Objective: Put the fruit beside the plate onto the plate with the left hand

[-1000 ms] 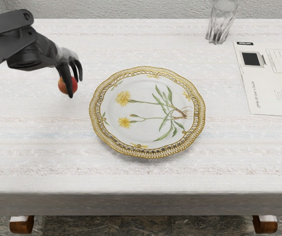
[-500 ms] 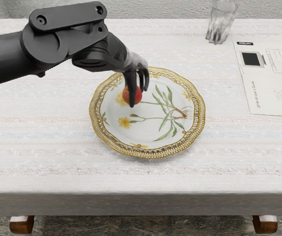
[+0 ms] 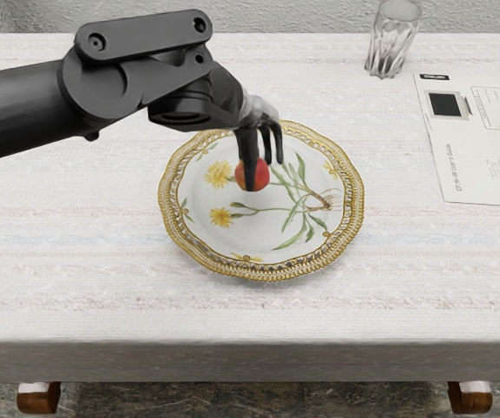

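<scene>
The left hand (image 3: 255,131) grasps the fruit (image 3: 253,176), which sits directly under its fingers, above the middle of the plate (image 3: 348,202).

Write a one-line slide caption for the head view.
Left robot hand holds a red fruit over the flowered plate, with a glass and paper sheet to the right.

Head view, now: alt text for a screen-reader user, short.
The robot's black left hand, its arm reaching in from the left, holds a small red round fruit over the middle of a gold-rimmed white plate painted with yellow flowers. A clear drinking glass and a printed paper sheet sit farther right on the white-clothed table.
</scene>
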